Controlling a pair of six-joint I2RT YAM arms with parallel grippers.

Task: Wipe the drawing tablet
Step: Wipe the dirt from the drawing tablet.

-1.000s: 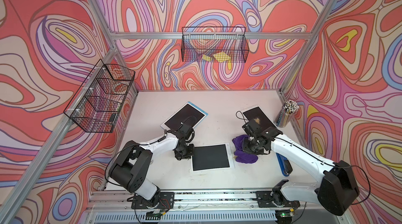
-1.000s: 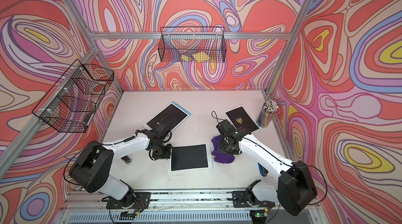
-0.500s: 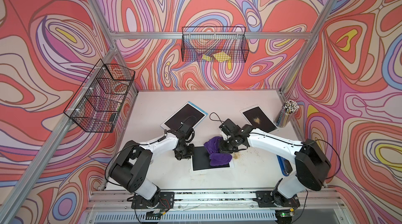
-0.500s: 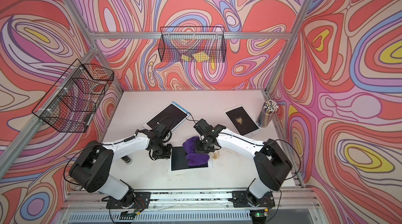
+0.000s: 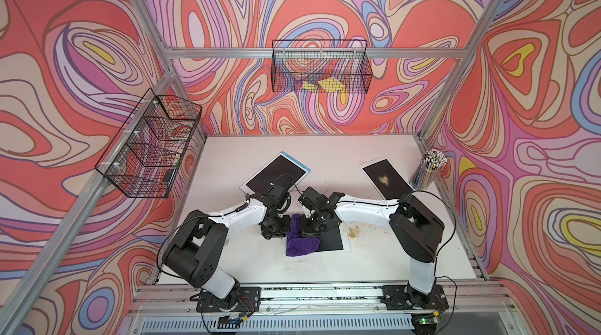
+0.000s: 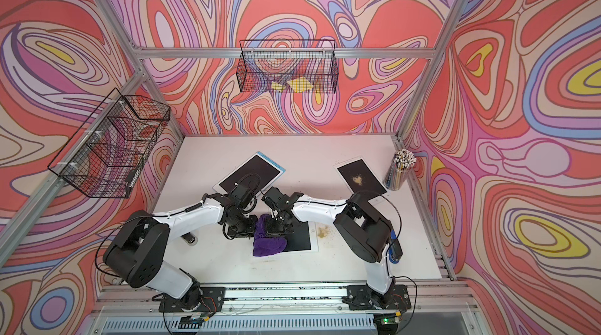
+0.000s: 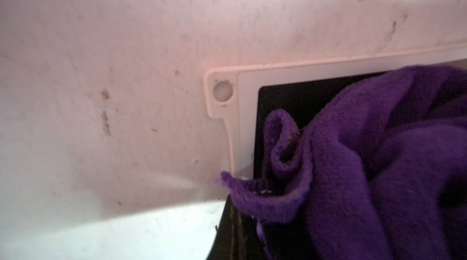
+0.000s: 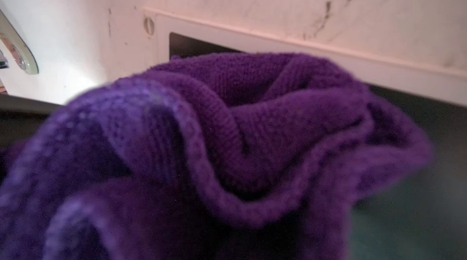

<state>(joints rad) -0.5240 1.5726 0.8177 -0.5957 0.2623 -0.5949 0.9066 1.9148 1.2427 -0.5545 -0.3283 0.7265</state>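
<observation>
The drawing tablet (image 5: 331, 240) (image 6: 300, 239) lies flat at the front middle, with a black screen (image 7: 290, 99) and a white frame (image 7: 222, 89) (image 8: 278, 51). A crumpled purple cloth (image 5: 300, 244) (image 6: 268, 245) (image 7: 379, 157) (image 8: 227, 132) covers the tablet's left part and hangs over its front-left corner. My right gripper (image 5: 310, 227) (image 6: 276, 227) points down, shut on the cloth, and the folds hide its fingers in the right wrist view. My left gripper (image 5: 274, 231) (image 6: 239, 229) (image 7: 240, 233) is shut, tip down at the tablet's left edge beside the cloth.
Two more tablets lie further back: a blue-edged one (image 5: 276, 175) and one with crumbs on it (image 5: 385, 179). Crumbs (image 5: 354, 232) are scattered on the table right of the front tablet. A pencil cup (image 5: 431, 167) stands at the right edge. Wire baskets (image 5: 320, 68) (image 5: 149, 144) hang on the walls.
My right gripper has dragged the purple cloth leftward, from the table right of the tablet across its screen to its left part. The left arm has stayed put.
</observation>
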